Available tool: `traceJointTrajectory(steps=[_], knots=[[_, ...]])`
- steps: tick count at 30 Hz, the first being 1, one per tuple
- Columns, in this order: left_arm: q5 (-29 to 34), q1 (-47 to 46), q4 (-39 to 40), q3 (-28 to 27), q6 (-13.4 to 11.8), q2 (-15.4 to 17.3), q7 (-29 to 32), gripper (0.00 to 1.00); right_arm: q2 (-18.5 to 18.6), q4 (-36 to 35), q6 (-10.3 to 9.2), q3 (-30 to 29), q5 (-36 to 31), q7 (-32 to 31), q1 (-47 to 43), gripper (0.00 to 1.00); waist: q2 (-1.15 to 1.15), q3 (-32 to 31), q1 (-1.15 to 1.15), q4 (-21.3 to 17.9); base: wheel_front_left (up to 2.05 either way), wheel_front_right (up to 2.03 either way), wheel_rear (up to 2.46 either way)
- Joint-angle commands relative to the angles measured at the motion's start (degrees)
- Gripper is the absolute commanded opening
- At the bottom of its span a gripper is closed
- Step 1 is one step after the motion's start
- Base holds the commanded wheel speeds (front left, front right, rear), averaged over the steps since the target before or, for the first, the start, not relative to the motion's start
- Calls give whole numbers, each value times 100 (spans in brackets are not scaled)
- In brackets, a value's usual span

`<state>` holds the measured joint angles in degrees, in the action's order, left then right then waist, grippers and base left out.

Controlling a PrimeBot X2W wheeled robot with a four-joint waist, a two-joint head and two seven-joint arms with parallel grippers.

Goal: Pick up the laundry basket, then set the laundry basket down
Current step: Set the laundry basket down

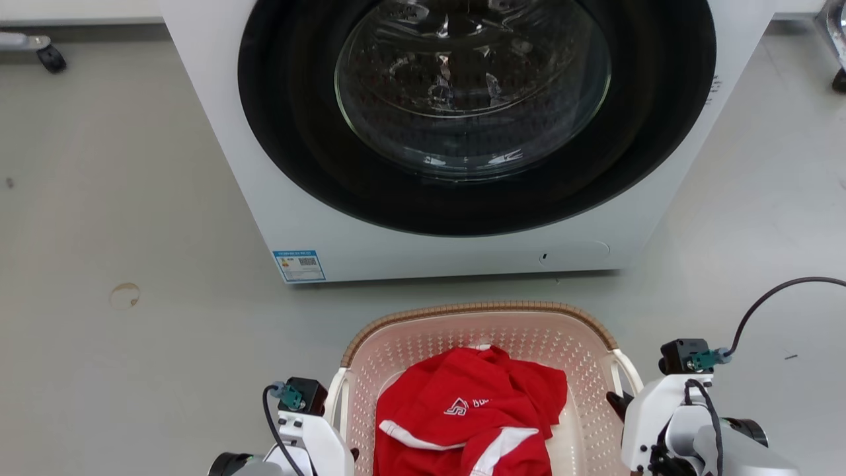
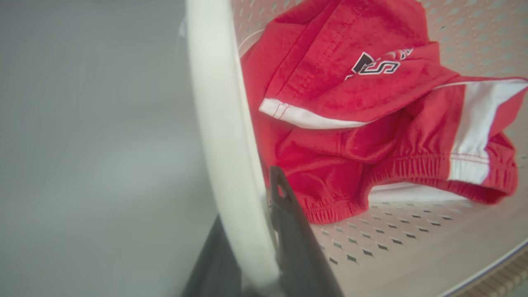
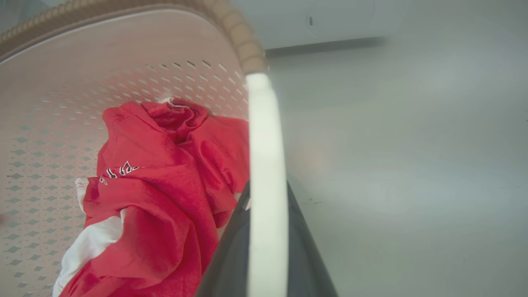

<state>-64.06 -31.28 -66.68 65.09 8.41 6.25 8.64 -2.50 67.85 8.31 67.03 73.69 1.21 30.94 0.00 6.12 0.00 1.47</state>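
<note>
The laundry basket (image 1: 482, 309), pale pink and perforated with a brown woven-look rim, sits low in the head view, just in front of the washing machine. A red garment with white stripes (image 1: 462, 410) lies inside it. My left gripper (image 2: 251, 231) is shut on the basket's left white handle (image 2: 218, 123), one dark finger on each side of the bar. My right gripper (image 3: 266, 235) is likewise shut on the right white handle (image 3: 264, 144). In the head view both wrists flank the basket, the left gripper (image 1: 350, 453) and the right gripper (image 1: 620, 404) at its sides. Whether the basket's base rests on the floor is hidden.
A white front-loading washing machine (image 1: 330, 218) with its round dark door (image 1: 472, 86) shut stands close behind the basket. Grey floor (image 1: 119, 198) spreads to both sides. A black caster (image 1: 50, 58) shows at the far left, another wheeled leg (image 1: 838, 39) at the far right.
</note>
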Motion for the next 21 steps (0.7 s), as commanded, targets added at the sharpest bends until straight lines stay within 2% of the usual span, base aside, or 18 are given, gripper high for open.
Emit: traceJointTrajectory(steps=[1,21], knots=[[93,-181,-295,-64,-92,713,-42,0,792,251,-82,-39,36,226,244,0,0,224,0,3,0,0,0],[180,-1182,-294,188,-92,426,-533,0,1197,43,-82,-5,-12,842,1031,0,0,1852,0,70,0,0,0]])
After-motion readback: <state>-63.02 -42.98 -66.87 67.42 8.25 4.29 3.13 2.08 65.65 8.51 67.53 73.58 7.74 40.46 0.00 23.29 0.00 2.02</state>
